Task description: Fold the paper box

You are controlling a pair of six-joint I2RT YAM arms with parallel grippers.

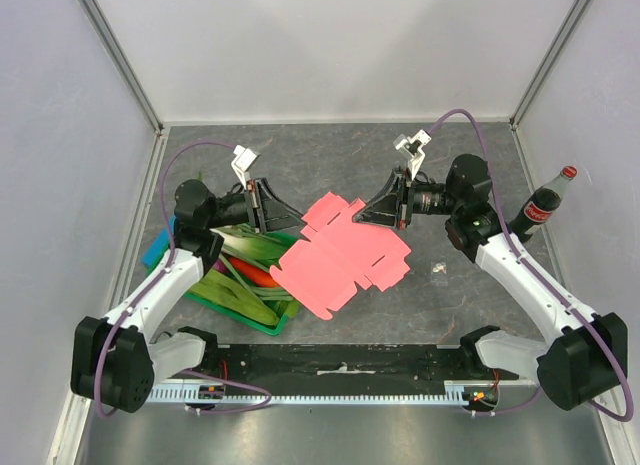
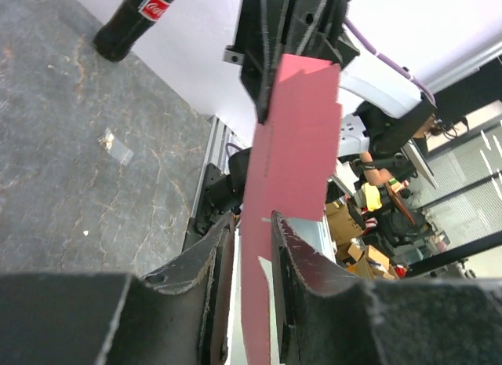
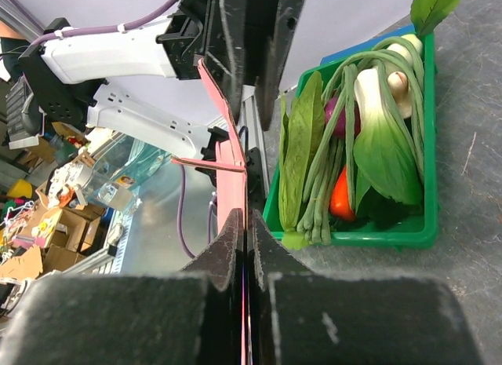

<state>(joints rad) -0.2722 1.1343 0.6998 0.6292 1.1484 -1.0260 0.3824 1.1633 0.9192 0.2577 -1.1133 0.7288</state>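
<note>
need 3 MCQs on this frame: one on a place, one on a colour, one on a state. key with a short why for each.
1. Where does the cola bottle stand?
A) beside the right wall
B) inside the crate
C) between the arm bases

2. What colour is the crate holding the vegetables?
A) white
B) green
C) black

3. How are the jaws of the right gripper?
A) wide open, empty
B) closed on the paper box
C) closed on the bottle

Key:
1 A, the top view shows it upright by that wall.
2 B, its rim and wall are green in the right wrist view.
3 B, the jaws pinch the paper box's edge there.
</note>
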